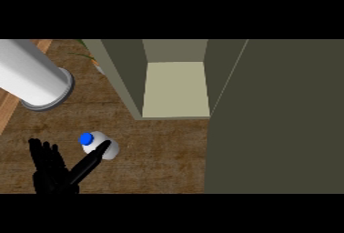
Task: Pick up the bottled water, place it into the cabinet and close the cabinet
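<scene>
Head view: stands upright on the wooden counter (154, 154), a white bottled water (101, 144) with a blue cap (86, 138), seen almost straight from above (so body shape hardly shows). Sits near and left of the open cabinet (176, 86), well apart from its pale inner shelf (176, 88). At the near left, a black left hand (50, 170), fingers straight and spread, pointing away; thumb stretched out to the right, tip touching or overlapping the bottle's near side. Not closed around it. Farther off, at the far left, a white cylindrical object with a grey rim at its base. On the right, the cabinet's open door (275, 118), large and dark olive.
</scene>
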Controlling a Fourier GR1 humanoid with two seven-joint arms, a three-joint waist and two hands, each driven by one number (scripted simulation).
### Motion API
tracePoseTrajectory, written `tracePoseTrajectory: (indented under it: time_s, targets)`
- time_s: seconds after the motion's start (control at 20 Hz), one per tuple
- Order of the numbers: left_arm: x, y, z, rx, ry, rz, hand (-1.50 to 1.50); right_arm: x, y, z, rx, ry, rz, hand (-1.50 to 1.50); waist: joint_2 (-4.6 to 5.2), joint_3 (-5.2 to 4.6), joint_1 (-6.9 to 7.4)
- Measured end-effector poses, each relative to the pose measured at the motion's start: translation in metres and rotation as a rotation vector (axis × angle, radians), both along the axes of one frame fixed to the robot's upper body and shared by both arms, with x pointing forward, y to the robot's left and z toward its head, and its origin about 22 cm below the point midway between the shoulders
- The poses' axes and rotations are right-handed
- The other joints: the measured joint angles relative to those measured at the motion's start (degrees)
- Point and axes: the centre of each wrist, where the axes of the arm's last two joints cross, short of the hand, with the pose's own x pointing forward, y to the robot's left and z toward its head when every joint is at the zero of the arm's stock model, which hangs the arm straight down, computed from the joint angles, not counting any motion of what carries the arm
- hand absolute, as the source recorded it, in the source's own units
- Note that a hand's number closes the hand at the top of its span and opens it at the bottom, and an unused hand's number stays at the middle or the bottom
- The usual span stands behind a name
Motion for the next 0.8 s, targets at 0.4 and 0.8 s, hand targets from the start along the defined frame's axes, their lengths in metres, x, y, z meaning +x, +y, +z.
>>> tracePoseTrajectory:
  time_s: [0.4, 0.8]
  targets:
    - [-0.002, 0.016, -0.069, -0.04, -0.047, -0.064, -1.5, -0.01, -0.001, -0.003, 0.001, 0.003, 0.001, -1.5, 0.2, 0.03, -0.26]
    - [0.002, 0.023, -0.123, -0.056, -0.135, -0.095, 1.5, -0.016, -0.001, -0.003, 0.002, 0.006, 0.009, -1.5, 0.36, 0.07, -0.59]
